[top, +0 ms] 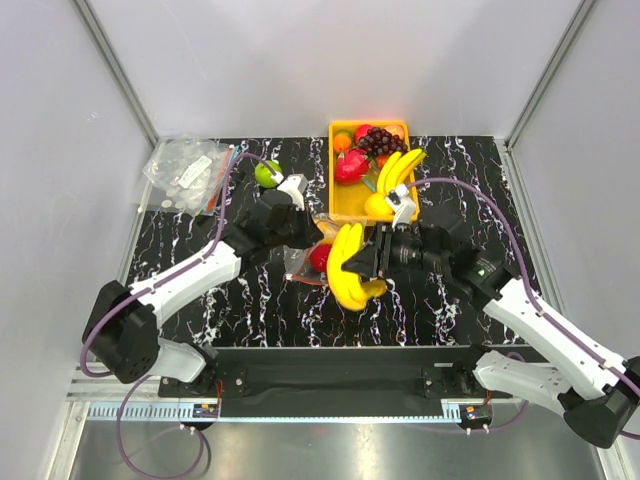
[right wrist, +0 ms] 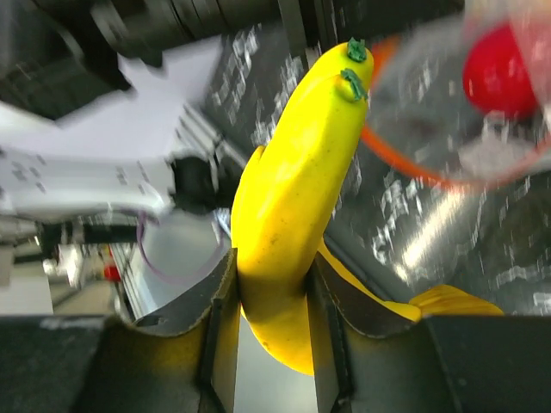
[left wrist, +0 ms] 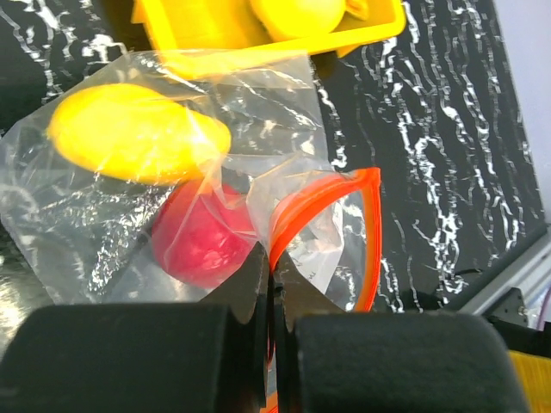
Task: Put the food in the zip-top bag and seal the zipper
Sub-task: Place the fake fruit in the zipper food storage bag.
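The clear zip-top bag (left wrist: 103,198) lies by the yellow tray (top: 345,195), with a red fruit (left wrist: 202,237) and a yellow fruit (left wrist: 133,133) inside. Its red-orange zipper (left wrist: 372,232) curves open at the mouth. My left gripper (left wrist: 274,275) is shut on the zipper strip at the bag's mouth. My right gripper (right wrist: 271,284) is shut on a bunch of bananas (right wrist: 293,181) and holds it in the air beside the bag mouth; the bunch also shows in the top view (top: 348,270). The bag's mouth and red fruit (right wrist: 504,60) show ahead of the bananas.
The tray holds grapes (top: 378,140), a strawberry (top: 350,166), more bananas (top: 398,172) and an orange. A green fruit (top: 266,174) lies left of the tray. A pile of clear packets (top: 188,172) lies at the back left.
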You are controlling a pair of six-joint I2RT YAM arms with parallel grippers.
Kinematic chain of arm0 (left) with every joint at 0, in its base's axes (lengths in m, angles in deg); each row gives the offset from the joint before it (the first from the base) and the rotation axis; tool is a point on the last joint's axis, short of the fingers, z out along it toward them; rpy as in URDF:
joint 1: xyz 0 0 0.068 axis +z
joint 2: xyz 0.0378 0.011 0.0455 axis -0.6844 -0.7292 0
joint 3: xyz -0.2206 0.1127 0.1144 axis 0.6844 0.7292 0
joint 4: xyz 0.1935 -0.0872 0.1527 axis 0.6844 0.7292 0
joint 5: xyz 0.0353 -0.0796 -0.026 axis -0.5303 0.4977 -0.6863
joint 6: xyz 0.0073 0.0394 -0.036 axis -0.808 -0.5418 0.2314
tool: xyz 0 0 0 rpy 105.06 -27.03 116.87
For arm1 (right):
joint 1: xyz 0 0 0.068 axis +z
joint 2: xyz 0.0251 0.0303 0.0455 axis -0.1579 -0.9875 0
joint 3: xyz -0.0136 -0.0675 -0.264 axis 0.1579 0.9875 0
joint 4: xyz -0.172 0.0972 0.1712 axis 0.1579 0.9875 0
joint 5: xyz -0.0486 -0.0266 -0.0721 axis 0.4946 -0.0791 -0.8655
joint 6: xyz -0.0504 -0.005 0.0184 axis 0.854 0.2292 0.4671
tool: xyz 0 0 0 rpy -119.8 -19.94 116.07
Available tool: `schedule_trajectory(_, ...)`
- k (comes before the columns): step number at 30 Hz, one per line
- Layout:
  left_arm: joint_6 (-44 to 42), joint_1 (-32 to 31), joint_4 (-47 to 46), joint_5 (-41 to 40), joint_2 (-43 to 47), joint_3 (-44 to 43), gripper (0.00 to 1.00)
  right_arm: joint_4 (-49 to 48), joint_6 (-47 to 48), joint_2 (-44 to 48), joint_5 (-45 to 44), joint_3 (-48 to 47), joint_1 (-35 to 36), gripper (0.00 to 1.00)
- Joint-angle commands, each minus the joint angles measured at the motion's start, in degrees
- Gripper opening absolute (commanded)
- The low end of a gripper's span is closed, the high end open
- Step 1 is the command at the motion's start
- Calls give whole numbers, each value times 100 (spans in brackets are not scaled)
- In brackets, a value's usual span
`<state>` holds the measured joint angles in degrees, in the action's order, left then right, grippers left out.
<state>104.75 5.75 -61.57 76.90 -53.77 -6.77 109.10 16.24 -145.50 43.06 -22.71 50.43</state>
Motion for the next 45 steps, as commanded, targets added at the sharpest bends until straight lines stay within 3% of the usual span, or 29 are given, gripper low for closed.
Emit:
schedule_trajectory(1, -223, 69, -23, -1, 227, -191, 0, 1209, 604, -15, 798, -306, 32, 23)
schedule_trajectory(7, -601, 78, 12, 394, 323, -217, 0, 1246, 964, -769, 1950, -165, 32, 24)
schedule_trajectory(15, -637, 78, -576, 808, 701, 247, 0, 227, 798, -2131, 2600, -463, 32, 23)
schedule_trajectory(26, -514, 78, -1508, 1213, 1088, 1074, 0, 296, 587, -3328, 2540, -1263, -99, 24)
schedule_trajectory(30, -426, 78, -1675, 1248, 1053, 1215, 0, 165, 412, -3723, 2653, -1229, -327, 31)
schedule_trajectory(36, -180, 78, -2167, 1440, 773, 1373, 0, -450, 192, -4295, 3023, -1027, -697, 31)
schedule_trajectory(39, 56, 78, -2412, 1564, 623, 1461, 0, -819, -1, -4383, 3032, -939, -882, 39)
schedule_trajectory(42, 303, 60, -2598, 1564, 456, 1584, 0, -943, -2, -4340, 3023, -886, -988, 62)
schedule_trajectory(45, 417, 52, -2659, 1503, 167, 1584, 0, -592, 260, -4156, 2830, -912, -988, 78)
